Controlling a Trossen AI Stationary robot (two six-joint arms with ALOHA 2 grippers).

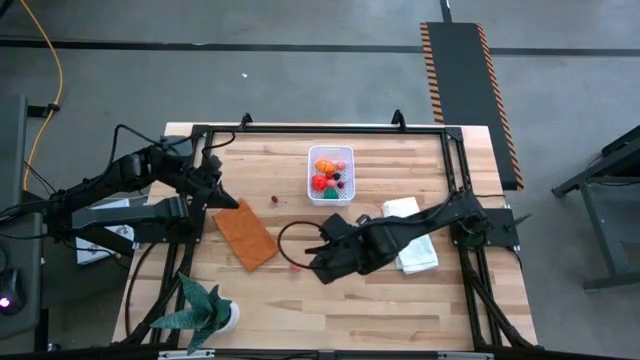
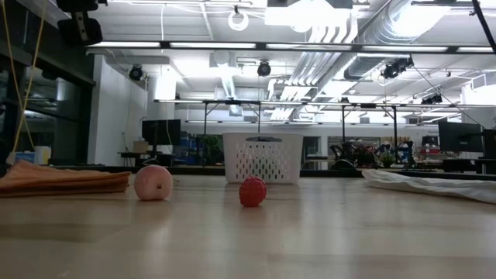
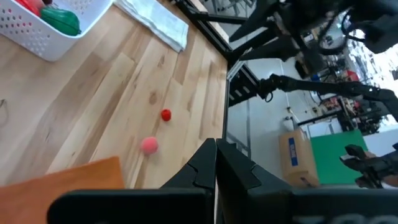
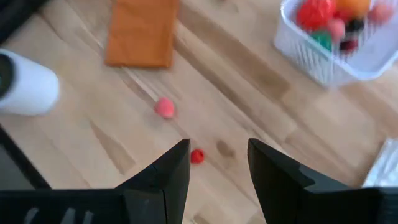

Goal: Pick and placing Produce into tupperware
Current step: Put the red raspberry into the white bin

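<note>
Fingers of the right gripper (image 4: 217, 180) stand spread and hold nothing, hovering over the surface (image 1: 400, 290) high above a small red berry (image 4: 197, 156), with a pink berry (image 4: 165, 107) near it. Left gripper (image 3: 216, 163) waits at the left edge, fingers pressed together. At the far side, the tupperware (image 1: 331, 172) holds produce; an orange cloth (image 1: 245, 234), a white cloth (image 1: 412, 246) and a green plant (image 1: 203, 312) lie around.

Grey concrete floor (image 1: 300, 80) surrounds the wooden table (image 1: 380, 300); a hazard-striped black ramp (image 1: 465, 90) lies beyond. Ceiling ducts (image 2: 349, 31) and strip lights (image 2: 232, 46) hang overhead.
</note>
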